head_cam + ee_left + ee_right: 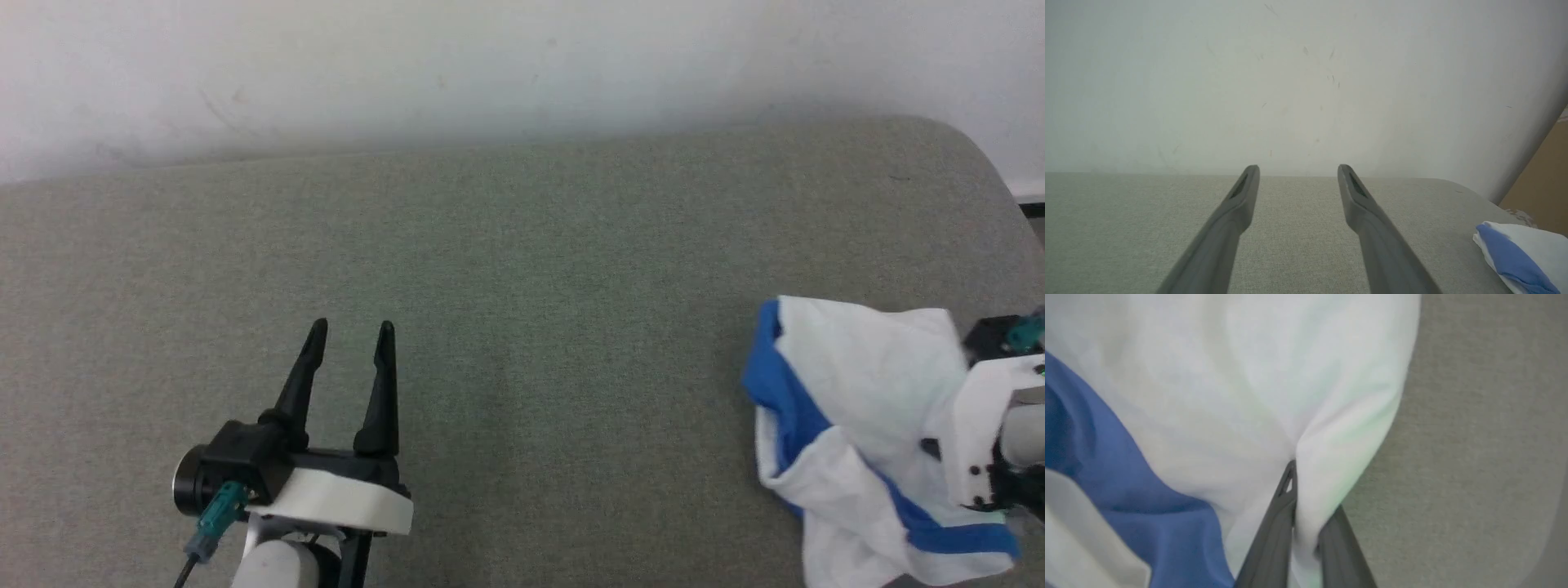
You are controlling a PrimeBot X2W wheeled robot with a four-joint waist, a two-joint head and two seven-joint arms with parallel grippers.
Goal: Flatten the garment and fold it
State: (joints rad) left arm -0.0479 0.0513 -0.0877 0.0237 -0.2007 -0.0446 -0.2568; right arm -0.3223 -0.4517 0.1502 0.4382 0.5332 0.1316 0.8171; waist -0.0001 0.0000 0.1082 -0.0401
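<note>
Right gripper [1308, 502] pinches a white fold of the shirt [857, 367], which lies bunched around its fingers on the cushion [522, 245]. Left gripper [352, 331] spread wide, shirt well off to its right.

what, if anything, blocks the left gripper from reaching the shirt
Probably nothing. The left gripper is open over bare grey cushion, and only that surface lies between it and the garment bunched far to its right, where the right gripper pinches a white fold. Whether the arm stretches that far is unclear.
</note>
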